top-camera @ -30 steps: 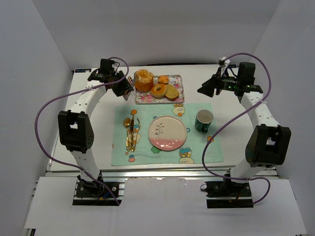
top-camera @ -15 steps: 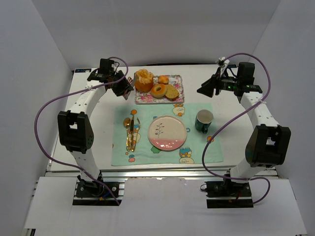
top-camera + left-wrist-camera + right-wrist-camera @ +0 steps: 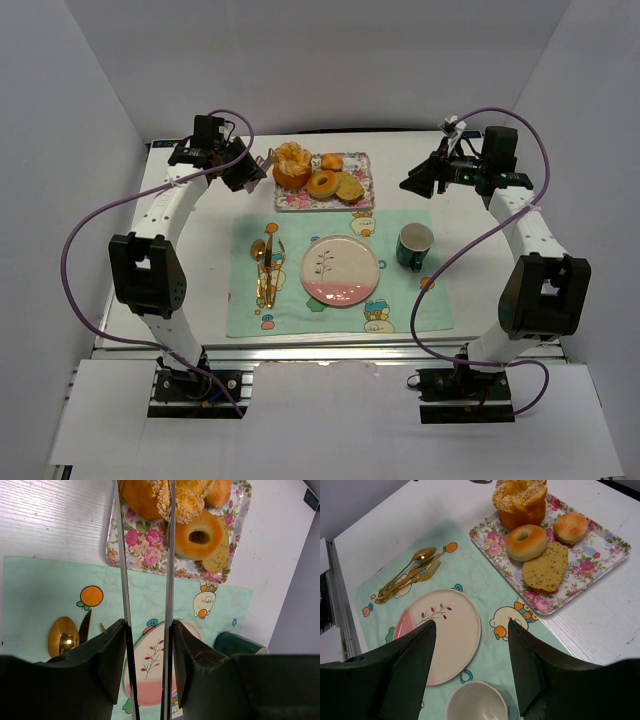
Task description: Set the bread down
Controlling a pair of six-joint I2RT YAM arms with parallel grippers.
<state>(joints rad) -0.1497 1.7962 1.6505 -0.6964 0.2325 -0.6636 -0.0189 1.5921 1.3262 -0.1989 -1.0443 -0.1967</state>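
**Overhead, bread:** You find the bread (image 3: 292, 163) standing upright on the back left corner of the floral tray (image 3: 362, 165), at the far side of the table (image 3: 210, 240).
**Overhead, tray company:** A ring donut (image 3: 321, 183), a small roll (image 3: 332, 161) and a flat slice (image 3: 349, 186) share the tray with it.
**Overhead, left gripper:** Your left gripper (image 3: 266, 160) hangs just left of the bread, pointing at it. From up here you cannot tell whether it touches.
**Overhead, right gripper:** Your right gripper (image 3: 410, 184) hovers to the right of the tray, well apart from the bread.
**Overhead, place setting:** A green placemat (image 3: 400, 300) carries a plate (image 3: 340, 270) at its middle. Gold cutlery (image 3: 264, 265) lies to the plate's left and a mug (image 3: 414, 246) stands to its right.
**Left wrist, tongs:** The two thin arms of the tongs in your gripper run parallel with a gap between them, parted and clamped on nothing.
**Left wrist, bread:** The bread (image 3: 145, 500) sits at the top of the frame. One arm of the tongs lines up with its left edge and the other crosses in front of its crusted top.
**Left wrist, below:** You see the tray, placemat and plate under the gripper.
**Right wrist, jaws:** They stand wide apart with nothing between them, above the mug and plate.
**Right wrist, bread:** The bread (image 3: 520, 500) stands on the tray's far corner, with the donut just beside it on the near side.
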